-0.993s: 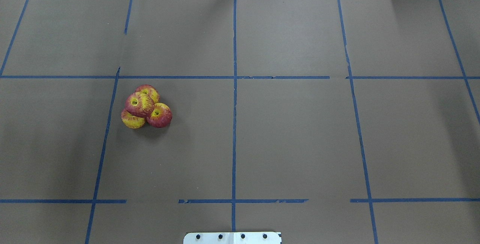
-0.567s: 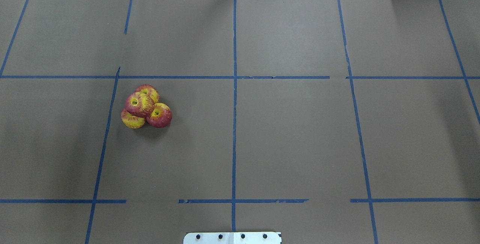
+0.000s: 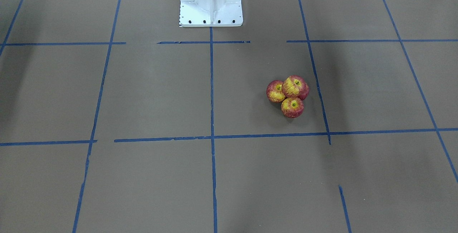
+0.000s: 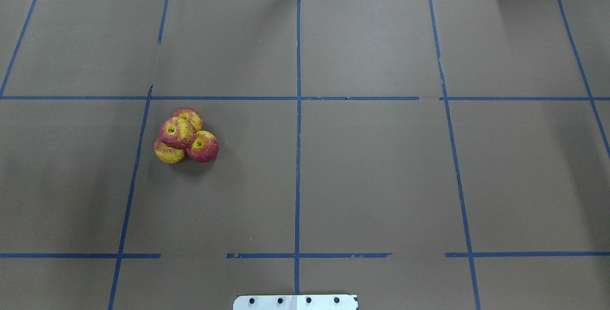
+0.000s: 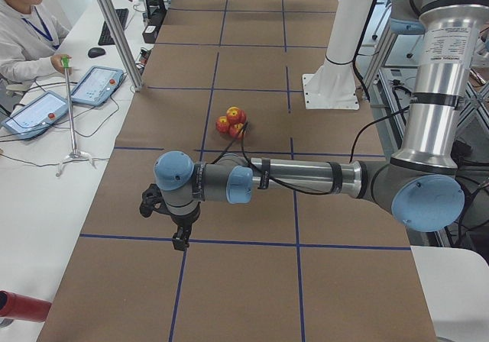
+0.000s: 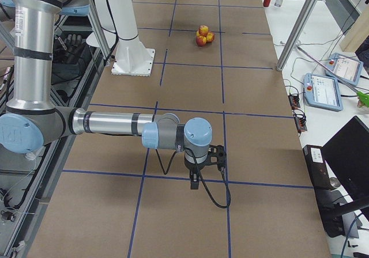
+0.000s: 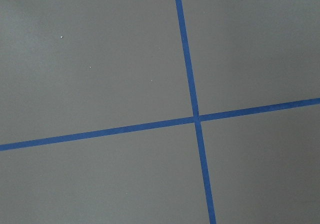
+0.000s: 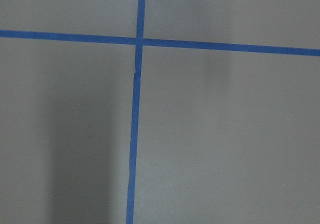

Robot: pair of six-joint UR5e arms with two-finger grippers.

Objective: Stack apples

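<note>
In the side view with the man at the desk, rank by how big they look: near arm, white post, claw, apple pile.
1. near arm, though it sits closest to the camera.
2. white post.
3. claw.
4. apple pile.

Brown table (image 4: 381,181), blue tape grid (image 4: 298,181)

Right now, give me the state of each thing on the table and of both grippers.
top apple: stem dimple up, resting on the three below.
three lower apples: on the table, bunched together, touching.
left gripper: far from the apples; open or shut cannot be told.
right gripper: far from the apples; open or shut cannot be told.
</note>
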